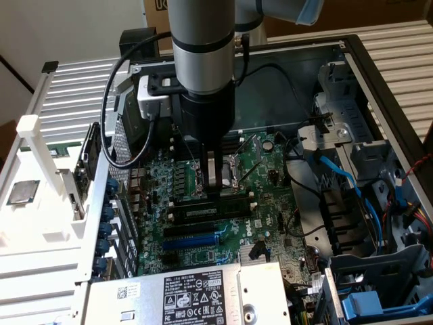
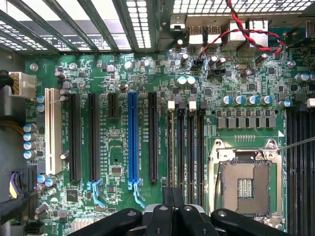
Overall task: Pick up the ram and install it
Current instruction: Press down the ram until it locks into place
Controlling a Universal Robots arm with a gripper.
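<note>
the black gripper (image 1: 218, 193), fingers pressed together, bears on the long dark-green ram stick with pale label (image 1: 208, 210) lying in the motherboard's memory slots, so an off-centre push could leave it half-seated.

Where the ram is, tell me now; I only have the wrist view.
Observer: The ram stands on edge in a memory slot, running across the motherboard.
Operator: Give me the gripper's place.
Observer: The gripper is directly above the ram's middle; whether it touches, I cannot tell.
Operator: Report anything off the board.
Observer: A square silver processor chip lies on the white holder at the exterior view's left.
</note>
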